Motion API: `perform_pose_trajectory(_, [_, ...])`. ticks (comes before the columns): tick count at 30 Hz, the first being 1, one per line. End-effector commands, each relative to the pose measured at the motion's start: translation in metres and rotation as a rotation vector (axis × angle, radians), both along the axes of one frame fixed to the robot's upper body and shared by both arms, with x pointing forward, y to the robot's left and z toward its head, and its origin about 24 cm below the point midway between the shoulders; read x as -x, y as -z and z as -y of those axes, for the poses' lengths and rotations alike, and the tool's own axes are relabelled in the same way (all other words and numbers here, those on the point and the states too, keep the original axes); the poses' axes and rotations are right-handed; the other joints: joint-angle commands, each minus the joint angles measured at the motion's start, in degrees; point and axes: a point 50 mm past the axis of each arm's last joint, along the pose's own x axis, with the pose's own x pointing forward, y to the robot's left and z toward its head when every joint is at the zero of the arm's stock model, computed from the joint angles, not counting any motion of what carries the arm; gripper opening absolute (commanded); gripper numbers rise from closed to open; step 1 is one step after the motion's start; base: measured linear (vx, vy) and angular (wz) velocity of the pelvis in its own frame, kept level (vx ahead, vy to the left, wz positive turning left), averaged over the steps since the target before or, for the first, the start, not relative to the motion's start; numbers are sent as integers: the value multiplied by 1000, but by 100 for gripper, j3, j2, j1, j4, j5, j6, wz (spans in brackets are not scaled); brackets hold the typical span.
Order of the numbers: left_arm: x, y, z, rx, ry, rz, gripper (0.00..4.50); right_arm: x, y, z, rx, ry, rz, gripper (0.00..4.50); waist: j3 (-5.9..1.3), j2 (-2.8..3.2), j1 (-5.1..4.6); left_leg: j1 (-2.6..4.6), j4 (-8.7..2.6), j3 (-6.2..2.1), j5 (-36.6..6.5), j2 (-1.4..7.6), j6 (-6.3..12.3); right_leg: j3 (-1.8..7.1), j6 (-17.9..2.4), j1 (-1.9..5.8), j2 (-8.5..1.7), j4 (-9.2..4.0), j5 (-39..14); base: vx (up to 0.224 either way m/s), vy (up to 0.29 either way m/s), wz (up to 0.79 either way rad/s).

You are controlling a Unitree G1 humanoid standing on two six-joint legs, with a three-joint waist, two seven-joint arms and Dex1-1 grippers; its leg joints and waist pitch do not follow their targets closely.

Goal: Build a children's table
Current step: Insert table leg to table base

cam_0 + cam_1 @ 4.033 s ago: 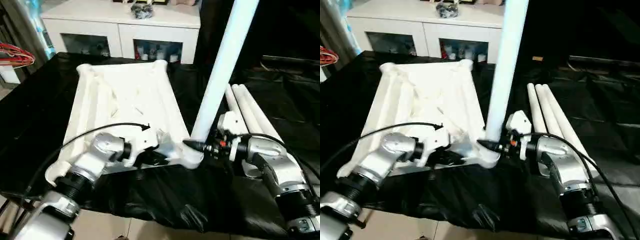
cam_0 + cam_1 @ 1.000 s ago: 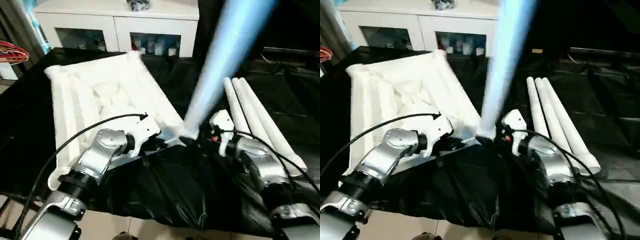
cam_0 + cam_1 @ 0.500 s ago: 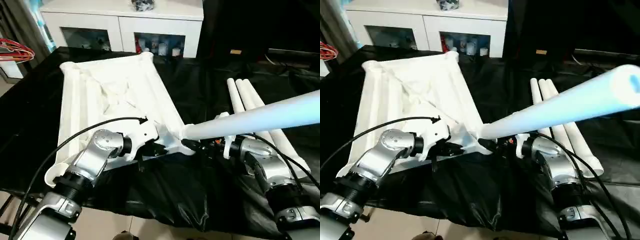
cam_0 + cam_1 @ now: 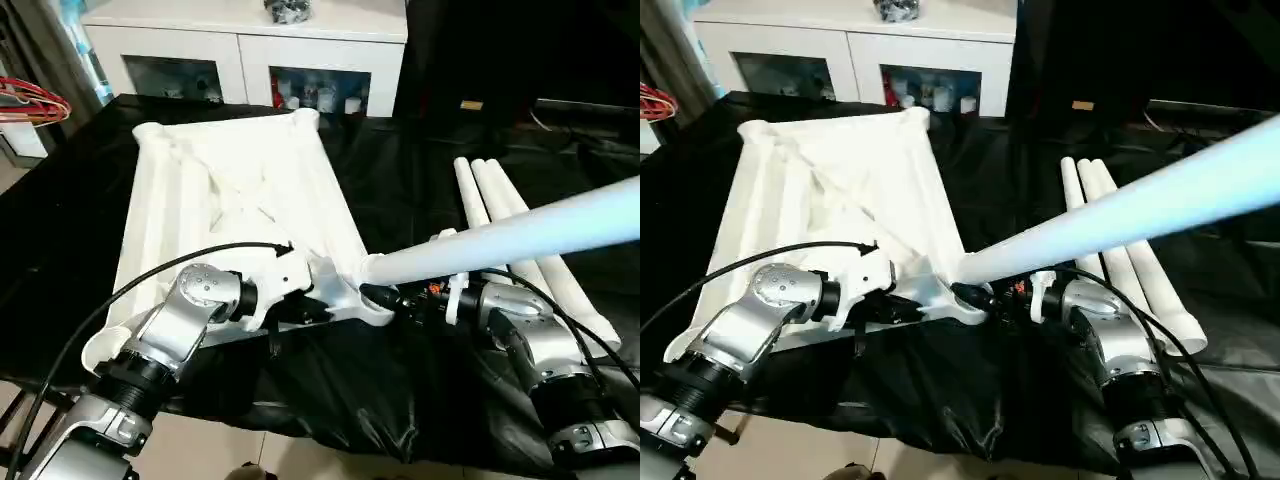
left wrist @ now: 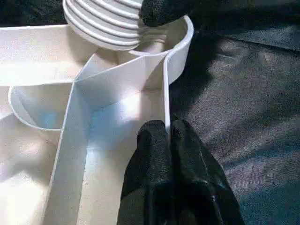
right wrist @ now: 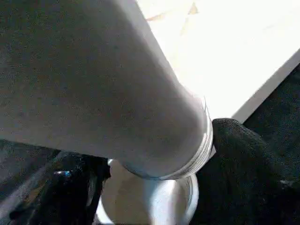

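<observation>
The white table top (image 4: 235,215) lies underside up on the black-covered surface (image 4: 420,190), its ribs showing. The left gripper (image 5: 165,136), jaws pressed together, pinches the top's edge wall near the corner socket (image 5: 176,44). The right gripper (image 4: 385,297) clasps the threaded end of a leg (image 4: 500,240) there (the leg leans far over to the right). Three spare legs (image 4: 505,225) lie beside it.

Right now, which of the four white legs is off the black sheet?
The leg slanting up to the right from the tabletop's near corner socket, at the right claw. The other three legs lie side by side.
</observation>
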Motion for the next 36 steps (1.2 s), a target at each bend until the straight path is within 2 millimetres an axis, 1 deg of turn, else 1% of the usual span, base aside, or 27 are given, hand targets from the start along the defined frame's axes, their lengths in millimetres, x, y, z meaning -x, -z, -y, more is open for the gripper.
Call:
perform_pose_trajectory(1, [4,-4,10,12,65,31,0,-1,-1,1,22,-9,-8,315,-406,-48,-5,95,-380,-62,-818,298,433,275,-1280,351,-418,-330,-1043,0,0,0])
perform_pose_trajectory(3, [1,-6,10,13,39,69,0,-3,-3,4,21,13,-10,315,-406,-64,-8,93,-376,-61,-812,294,437,276,-1255,352,-417,-340,-1090,0,0,0])
perform_pose_trajectory(4, [1,-6,10,13,39,69,28,-3,-3,4,21,13,-10,315,-405,-57,-4,103,-375,-57,-833,295,427,276,-1233,340,-416,-346,-1138,0,0,0])
perform_pose_trajectory(5, [-1,-8,11,26,27,82,44,-4,-4,5,21,20,-9,315,-405,-89,-7,109,-373,-50,-837,296,430,280,-1225,336,-416,-351,-1151,0,0,0])
perform_pose_trajectory(6, [-3,-13,11,51,30,106,44,-6,-6,6,18,27,-10,315,-406,-108,1,112,-368,-44,-809,292,436,283,-1222,335,-416,-348,-1165,0,0,0])
perform_pose_trajectory(7, [-3,-13,11,51,30,106,44,-6,-6,6,18,27,-10,315,-407,-93,2,86,-370,-54,-757,291,436,282,-1207,352,-426,-335,-1176,0,0,0])
perform_pose_trajectory(8, [-3,-21,11,82,48,138,59,-6,-7,7,16,31,-14,315,-402,-103,-1,87,-368,-50,-750,290,436,280,-1191,342,-419,-345,-1187,0,0,0])
perform_pose_trajectory(10, [-3,-26,11,97,64,160,75,-6,-8,7,15,32,-18,315,-403,-104,0,81,-374,-57,-767,302,415,277,-1210,350,-430,-339,-1172,0,0,0])
perform_pose_trajectory(11, [-3,-26,11,97,64,160,82,-6,-8,7,15,32,-18,315,-401,-104,-3,81,-378,-59,-786,306,409,277,-1207,349,-430,-338,-1176,0,0,0])
perform_pose_trajectory(12, [-5,-37,10,125,74,204,90,-6,-8,7,12,30,-24,315,-404,-108,-10,88,-371,-52,-794,294,404,277,-1207,348,-418,-328,-1155,0,0,0])
perform_pose_trajectory(13, [-6,-43,10,143,76,218,96,-7,-9,7,11,30,-26,315,-405,-109,-11,86,-371,-52,-782,296,409,278,-1211,351,-419,-327,-1134,0,0,0])
perform_pose_trajectory(15, [-7,-49,11,166,78,233,102,-7,-10,6,8,30,-27,315,-397,-102,-12,91,-368,-45,-820,293,396,278,-1207,340,-413,-333,-1202,0,0,0])
perform_pose_trajectory(17, [-7,-59,15,210,101,252,121,-7,-11,6,4,29,-39,315,-390,-108,-12,90,-369,-47,-873,290,361,278,-1186,344,-415,-336,-1313,0,0,0])
perform_pose_trajectory(18, [-7,-59,15,210,101,252,131,-7,-11,6,4,29,-39,315,-389,-110,-9,93,-367,-43,-894,292,342,280,-1169,338,-414,-343,-1372,0,0,0])
perform_pose_trajectory(20, [-7,-67,21,272,105,277,143,-8,-12,5,2,21,-52,315,-389,-110,-9,97,-365,-42,-924,287,324,280,-1136,335,-411,-356,-1460,0,0,0])
perform_pose_trajectory(21, [-9,-76,30,352,92,292,152,-7,-13,3,-2,3,-71,315,-386,-109,-12,94,-362,-37,-936,283,313,278,-1132,334,-405,-360,-1499,0,0,0])
perform_pose_trajectory(23, [-9,-79,33,380,96,297,176,-7,-14,3,-2,-7,-77,315,-394,-122,5,104,-351,-25,-904,284,323,282,-1166,331,-401,-364,-1441,0,0,0])
perform_pose_trajectory(24, [-9,-86,44,442,104,315,183,-7,-15,0,-6,-29,-85,315,-391,-133,8,68,-351,-35,-881,287,346,275,-1133,352,-405,-353,-1445,0,0,0])
perform_pose_trajectory(26, [-9,-90,52,481,100,322,198,-8,-16,-2,-7,-36,-86,315,-398,-136,10,82,-345,-33,-865,289,361,278,-1121,344,-409,-360,-1434,0,0,0])
perform_pose_trajectory(27, [-9,-90,52,481,100,322,198,-8,-16,-2,-7,-36,-86,315,-403,-146,10,74,-338,-33,-811,281,381,278,-1132,352,-410,-363,-1383,0,0,0])
perform_pose_trajectory(28, [-9,-91,55,491,97,323,221,-8,-16,-3,-7,-36,-88,314,-407,-152,13,59,-336,-39,-751,282,396,275,-1126,361,-410,-343,-1322,0,0,0])
perform_pose_trajectory(29, [-9,-92,61,513,93,318,228,-9,-16,-5,-5,-41,-92,314,-406,-153,12,56,-334,-38,-738,277,406,273,-1115,359,-406,-341,-1311,0,0,0])
perform_pose_trajectory(30, [-9,-93,63,524,94,314,232,-9,-16,-5,-5,-43,-93,314,-414,-156,8,41,-328,-45,-675,274,420,268,-1116,378,-409,-327,-1253,0,0,0])
perform_pose_trajectory(32, [-8,-97,71,575,100,292,236,-8,-16,-7,-3,-55,-101,314,-415,-160,11,55,-319,-29,-625,277,467,269,-1174,366,-400,-329,-1140,0,0,0])
perform_pose_trajectory(34, [-6,-106,79,677,102,243,258,-7,-15,-8,0,-75,-114,314,-419,-182,28,47,-307,-19,-583,279,501,267,-1257,373,-400,-310,-1059,0,0,0])
perform_pose_trajectory(35, [-1,-110,84,730,145,219,272,-4,-15,-8,0,-99,-131,306,-418,-216,28,40,-305,-17,-577,278,521,260,-1272,377,-398,-307,-1049,0,0,0])
perform_pose_trajectory(36, [-1,-110,84,731,147,218,272,-4,-15,-8,0,-100,-132,306,-416,-209,52,38,-307,-25,-586,288,554,255,-1268,381,-414,-304,-1102,0,0,0])
